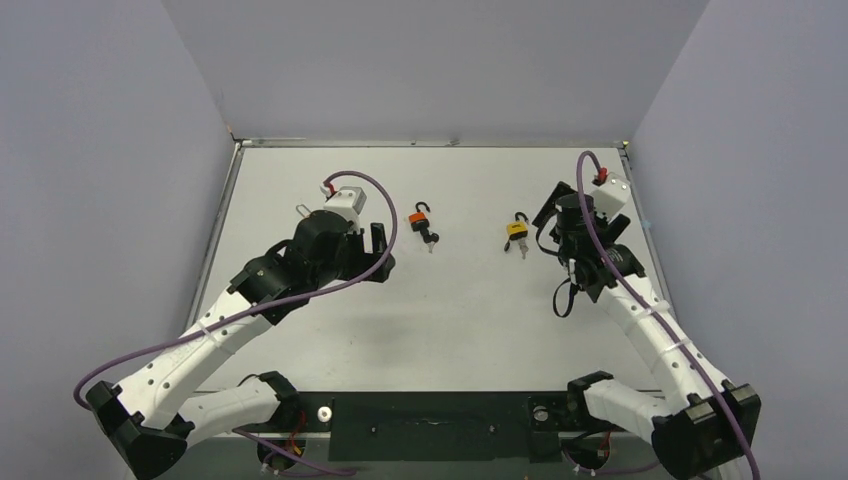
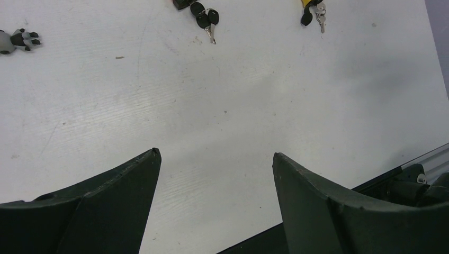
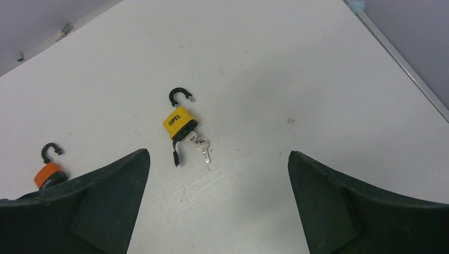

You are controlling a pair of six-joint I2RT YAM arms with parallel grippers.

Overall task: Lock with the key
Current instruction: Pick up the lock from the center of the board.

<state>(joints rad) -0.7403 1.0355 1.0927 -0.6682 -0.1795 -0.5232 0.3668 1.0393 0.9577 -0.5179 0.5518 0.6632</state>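
A yellow padlock (image 1: 517,229) (image 3: 179,121) lies on the white table with its black shackle (image 3: 180,96) swung open. A key sits in its base and a second key (image 3: 203,148) hangs on the ring. An orange padlock (image 1: 424,216) (image 3: 48,172), also with an open shackle, lies further left with its black-headed keys (image 1: 431,239) (image 2: 206,19). My right gripper (image 1: 548,218) (image 3: 217,152) is open and empty, just right of the yellow padlock. My left gripper (image 1: 380,250) (image 2: 216,153) is open and empty, left of the orange padlock.
A small grey and black object (image 2: 16,39) lies on the table (image 1: 450,320) left of my left gripper. Grey walls close in the table on three sides. The yellow padlock's keys (image 2: 316,10) show at the top of the left wrist view.
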